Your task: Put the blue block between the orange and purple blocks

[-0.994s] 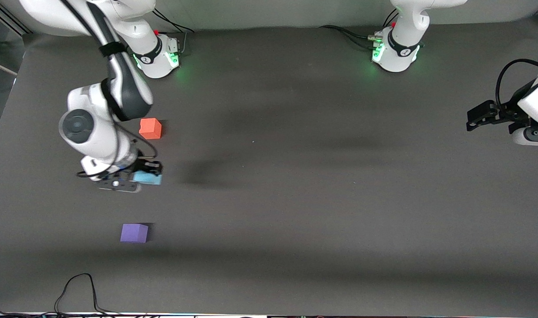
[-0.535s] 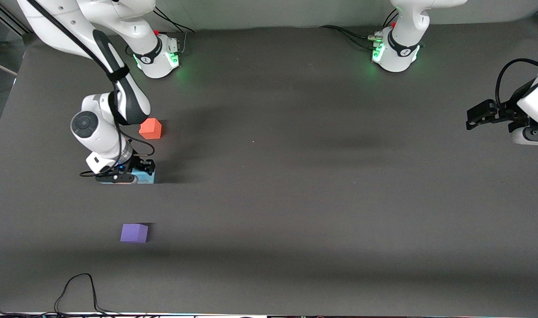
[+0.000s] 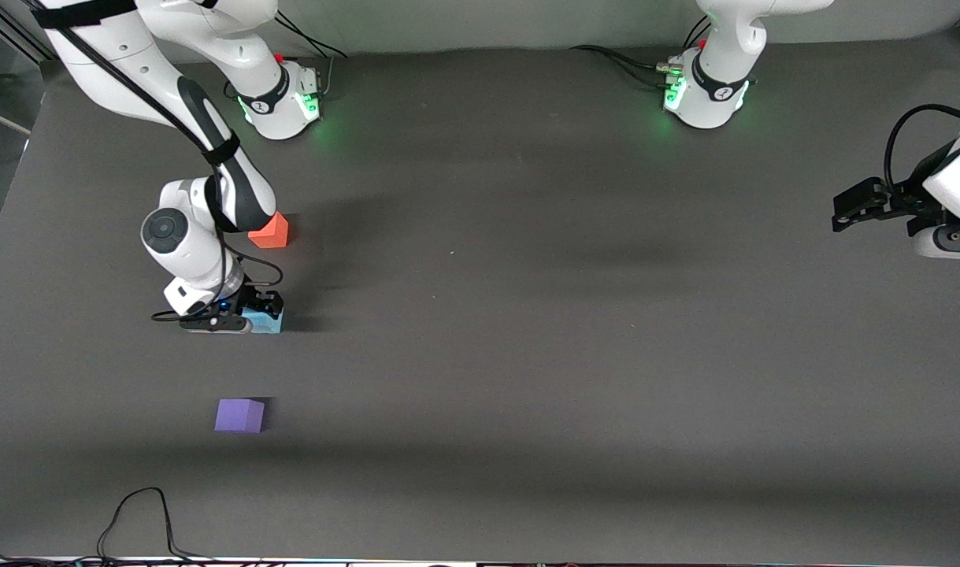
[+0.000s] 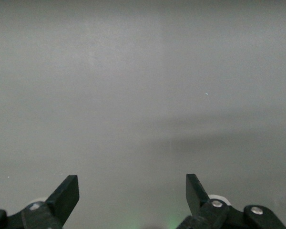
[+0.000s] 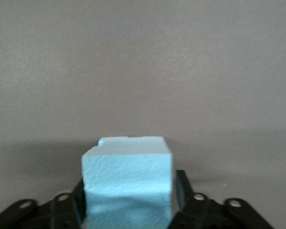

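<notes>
Grey matte table (image 3: 527, 354): right pincer (image 3: 261, 309) releases blue block (image 3: 265, 321); left pincer (image 3: 846, 213) waits wide.

My arms are glossy white shells with dark grey joint bands and round grey caps. Both bases glow green. Thin black cables run along the links. My right pincer (image 3: 247, 313) and left pincer (image 3: 851, 209) are black, with silver screws at the knuckles.
</notes>
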You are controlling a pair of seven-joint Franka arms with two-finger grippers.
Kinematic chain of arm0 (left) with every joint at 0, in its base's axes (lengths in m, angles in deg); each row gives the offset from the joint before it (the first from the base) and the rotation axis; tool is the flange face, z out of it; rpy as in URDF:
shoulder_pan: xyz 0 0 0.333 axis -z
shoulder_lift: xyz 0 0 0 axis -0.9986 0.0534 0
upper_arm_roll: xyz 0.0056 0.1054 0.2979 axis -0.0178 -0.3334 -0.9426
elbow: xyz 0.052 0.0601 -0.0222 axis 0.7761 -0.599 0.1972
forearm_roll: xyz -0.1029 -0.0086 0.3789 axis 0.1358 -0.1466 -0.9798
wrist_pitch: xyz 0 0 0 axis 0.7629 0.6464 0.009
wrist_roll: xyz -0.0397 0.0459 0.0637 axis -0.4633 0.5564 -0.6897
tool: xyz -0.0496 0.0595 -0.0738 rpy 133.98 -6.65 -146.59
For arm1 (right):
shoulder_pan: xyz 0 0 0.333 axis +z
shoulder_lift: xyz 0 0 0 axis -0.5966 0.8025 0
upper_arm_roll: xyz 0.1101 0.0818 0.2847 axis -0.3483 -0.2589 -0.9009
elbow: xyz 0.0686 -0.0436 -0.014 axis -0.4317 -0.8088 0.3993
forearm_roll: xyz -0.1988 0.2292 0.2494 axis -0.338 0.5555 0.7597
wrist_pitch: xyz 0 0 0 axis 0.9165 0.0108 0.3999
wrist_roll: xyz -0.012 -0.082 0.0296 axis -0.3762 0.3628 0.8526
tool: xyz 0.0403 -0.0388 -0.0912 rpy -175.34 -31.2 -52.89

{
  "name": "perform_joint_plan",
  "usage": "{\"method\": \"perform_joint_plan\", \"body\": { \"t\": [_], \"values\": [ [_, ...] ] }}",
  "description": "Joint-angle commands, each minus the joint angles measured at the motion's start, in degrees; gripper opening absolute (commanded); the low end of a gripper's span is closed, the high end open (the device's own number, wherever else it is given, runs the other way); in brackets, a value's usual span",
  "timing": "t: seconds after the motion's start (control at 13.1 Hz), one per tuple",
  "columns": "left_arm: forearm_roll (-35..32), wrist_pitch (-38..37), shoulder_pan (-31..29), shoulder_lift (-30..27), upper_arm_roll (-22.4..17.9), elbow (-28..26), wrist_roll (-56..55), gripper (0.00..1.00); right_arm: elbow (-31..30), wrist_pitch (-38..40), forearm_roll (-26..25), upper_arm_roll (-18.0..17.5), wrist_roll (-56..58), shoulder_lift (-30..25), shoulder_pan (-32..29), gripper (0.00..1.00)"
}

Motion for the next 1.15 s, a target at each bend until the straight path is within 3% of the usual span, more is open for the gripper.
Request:
{"method": "perform_joint_plan", "body": {
  "t": [0.0, 0.23, 0.38, 0.69, 1.07],
  "values": [
    [-0.1, 0.3, 0.7, -1.1, -0.5, -1.0, -0.1, 1.0, 0.0, 7.0, 1.4, 0.0, 2.2, -8.6, -1.0, 1.0],
    [0.0, 0.8, 0.7, -1.1, -0.4, -1.0, -0.2, 1.0, 1.6, 15.9, 1.4, -0.1, 2.2, -18.7, -2.8, 1.0],
    [0.1, 0.8, 0.7, -1.3, -0.4, -0.9, -0.2, 1.0, 7.1, 28.4, 1.4, -0.3, 2.3, -23.4, -3.7, 1.0],
    [0.5, 0.8, 0.6, -1.3, -0.4, -0.9, -0.2, 1.0, 20.5, 48.2, 1.5, -0.8, 3.3, -26.2, -4.2, 1.0],
    [0.6, 0.8, 0.6, -1.3, -0.4, -0.9, -0.1, 1.0, 29.9, 60.0, 6.0, -3.9, 8.5, -28.4, -8.1, 1.0]
  ]
}}
